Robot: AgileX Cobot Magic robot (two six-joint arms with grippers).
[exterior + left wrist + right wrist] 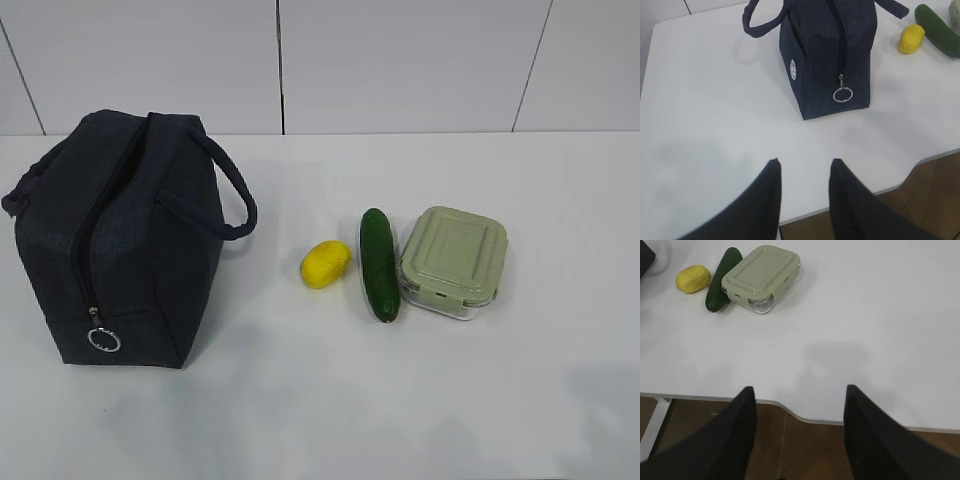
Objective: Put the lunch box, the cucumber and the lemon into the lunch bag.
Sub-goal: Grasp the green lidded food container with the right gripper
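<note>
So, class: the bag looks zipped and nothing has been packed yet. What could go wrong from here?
1. The lunch bag looks zipped down to its ring pull; pulling that could tip or drag the bag.
2. The cucumber lies right against the lunch box, so gripping one may shove the other.
3. The lemon is rounded and could roll when nudged.

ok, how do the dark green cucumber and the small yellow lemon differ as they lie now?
The smooth dark green cucumber is long and slim; the bright yellow oval lemon is short and rounded, far shorter than the cucumber. The cucumber lies right beside the sage-lidded lunch box, while the lemon sits apart on the cucumber's other side, nearer the navy fabric lunch bag. Both rest on the white table, outside the bag, ungripped.
</note>
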